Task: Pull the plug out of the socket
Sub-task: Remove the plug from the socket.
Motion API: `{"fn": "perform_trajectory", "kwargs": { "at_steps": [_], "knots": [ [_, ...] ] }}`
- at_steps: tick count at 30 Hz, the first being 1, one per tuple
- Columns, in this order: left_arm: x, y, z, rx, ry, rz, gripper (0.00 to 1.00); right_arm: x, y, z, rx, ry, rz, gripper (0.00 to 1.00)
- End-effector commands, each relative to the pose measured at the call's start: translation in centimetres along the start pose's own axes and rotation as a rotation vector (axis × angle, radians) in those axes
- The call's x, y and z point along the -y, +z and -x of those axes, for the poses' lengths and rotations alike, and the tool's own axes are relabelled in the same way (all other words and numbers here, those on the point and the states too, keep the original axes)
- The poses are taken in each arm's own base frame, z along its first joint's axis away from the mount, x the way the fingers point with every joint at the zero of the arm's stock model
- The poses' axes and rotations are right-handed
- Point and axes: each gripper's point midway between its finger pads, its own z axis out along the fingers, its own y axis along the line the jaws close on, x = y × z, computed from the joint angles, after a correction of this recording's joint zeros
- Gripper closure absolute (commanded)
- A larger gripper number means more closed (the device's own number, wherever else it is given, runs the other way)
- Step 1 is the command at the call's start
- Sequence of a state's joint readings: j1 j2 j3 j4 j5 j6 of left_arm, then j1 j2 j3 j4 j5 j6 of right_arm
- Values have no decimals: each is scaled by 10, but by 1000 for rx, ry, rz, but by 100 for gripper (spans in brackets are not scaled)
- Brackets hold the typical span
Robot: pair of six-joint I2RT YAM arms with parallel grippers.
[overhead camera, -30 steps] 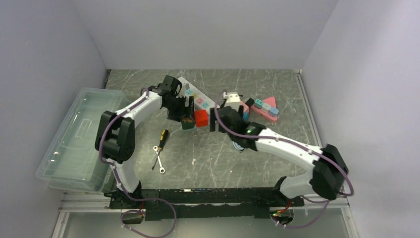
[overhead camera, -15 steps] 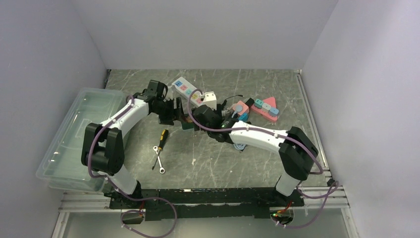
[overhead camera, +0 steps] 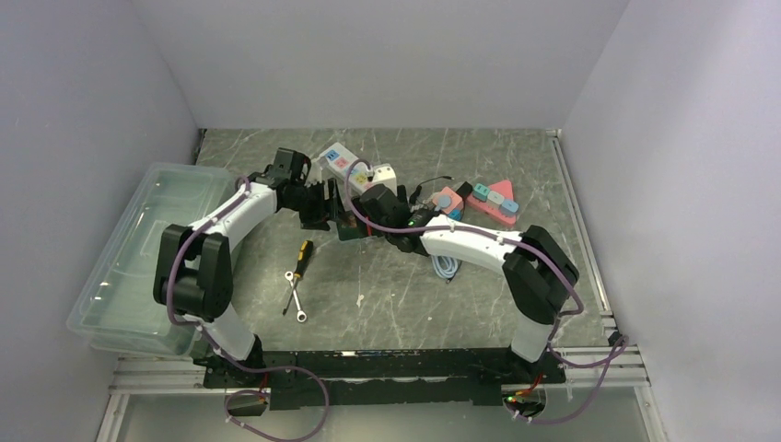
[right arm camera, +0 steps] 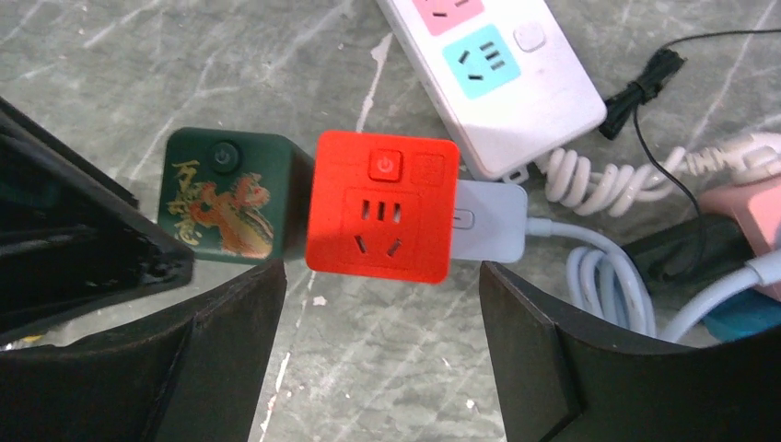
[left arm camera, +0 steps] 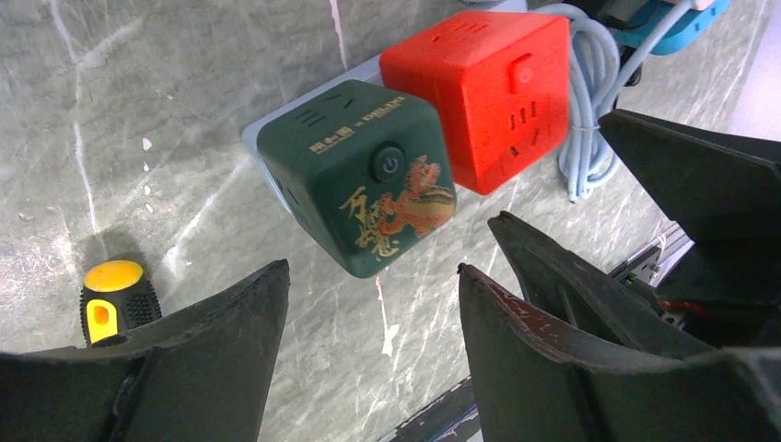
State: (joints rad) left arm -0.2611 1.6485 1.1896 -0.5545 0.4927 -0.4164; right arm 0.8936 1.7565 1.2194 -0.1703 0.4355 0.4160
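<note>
The left end effector (left arm camera: 373, 276) is released, its fingers spread wide to either side of the green cube socket (left arm camera: 355, 175), with bench showing between each finger and the cube. The right end effector (right arm camera: 382, 272) is likewise released and straddles the red cube socket (right arm camera: 382, 207), which sits pressed side to side against the green one. A pale blue-grey strip sticks out from under the red cube's opposite face, and its pale blue cable (right arm camera: 599, 267) coils away beside it. Whether the two cubes are also mated to each other cannot be told. Judging from this, the step in hand is the two grasps that come before the pull. Each end effector should come low enough to grip flat cube faces rather than the rounded edges, and should close squarely so that neither cube twists. One arm should then brace its cube against the bench (right arm camera: 387, 368) while the other draws straight along the line of the pins, without levering sideways. The white power strip (right arm camera: 497, 55) and its coiled lead lie close behind, so the pull should run clear of them. The cable needs enough slack not to drag.
</note>
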Motion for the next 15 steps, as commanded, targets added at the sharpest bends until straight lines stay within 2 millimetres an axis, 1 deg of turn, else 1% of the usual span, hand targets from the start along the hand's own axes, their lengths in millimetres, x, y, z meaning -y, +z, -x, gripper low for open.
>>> {"fn": "perform_trajectory", "kwargs": {
  "at_steps": [1,5,8,15],
  "knots": [
    [2,7,13,14,8,-4,29,-17,8,21,51,-9,39,19],
    [-2,10,16,13,13,18,30,-17,13,18,41,-23,28,19],
    [-3,13,14,5,8,13,30,-18,17,16,34,-28,22,20],
    [-3,21,15,-11,-6,-2,31,-17,25,15,34,-30,2,25]
  ]
}}
